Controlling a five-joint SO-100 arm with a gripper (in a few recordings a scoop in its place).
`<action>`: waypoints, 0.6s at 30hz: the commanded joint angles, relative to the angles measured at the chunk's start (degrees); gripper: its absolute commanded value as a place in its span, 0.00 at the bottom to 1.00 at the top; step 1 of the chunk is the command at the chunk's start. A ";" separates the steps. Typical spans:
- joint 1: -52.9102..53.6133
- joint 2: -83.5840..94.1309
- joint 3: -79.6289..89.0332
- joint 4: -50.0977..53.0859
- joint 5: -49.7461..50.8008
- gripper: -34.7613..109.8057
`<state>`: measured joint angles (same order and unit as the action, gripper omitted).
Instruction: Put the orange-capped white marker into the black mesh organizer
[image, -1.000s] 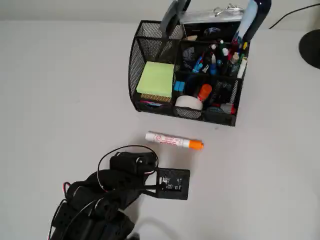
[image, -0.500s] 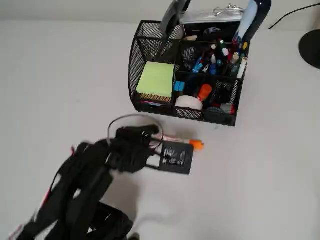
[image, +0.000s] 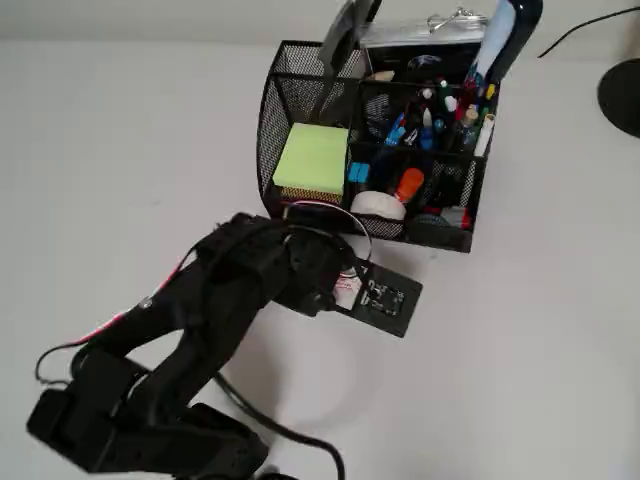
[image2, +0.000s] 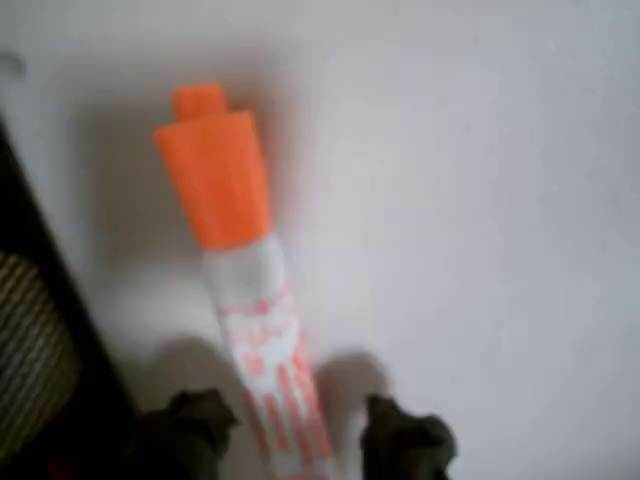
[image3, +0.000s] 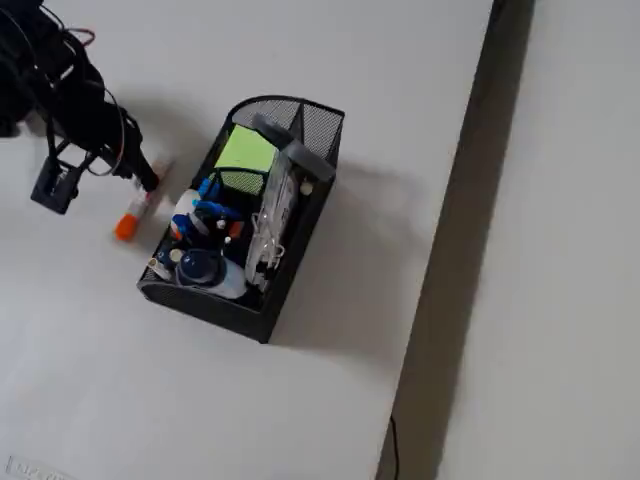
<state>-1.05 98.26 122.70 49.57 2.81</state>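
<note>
The orange-capped white marker (image2: 255, 330) lies flat on the white table (image: 120, 150), its long axis running away from the gripper (image2: 300, 435), cap at the far end. The open fingers straddle its barrel without clamping it. Just beyond the gripper in the overhead view, the black mesh organizer (image: 300, 70) holds a green sticky-note pad (image: 312, 158), tape roll (image: 378, 205) and upright pens (image: 435, 115).

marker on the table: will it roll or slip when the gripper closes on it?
The orange-capped white marker is a smooth round barrel lying flat on the table, so it likely rolls if nudged sideways. It looks rigid and light, so a pinch should hold. The gripper straddles the barrel end away from the cap, so it may tilt cap-down when lifted.
</note>
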 joint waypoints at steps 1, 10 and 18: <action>1.14 -4.31 -7.56 1.93 0.53 0.37; 2.46 -9.40 -10.90 2.64 0.00 0.24; 2.29 -4.57 -11.87 6.06 -7.38 0.24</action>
<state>0.44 88.77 114.61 53.53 0.53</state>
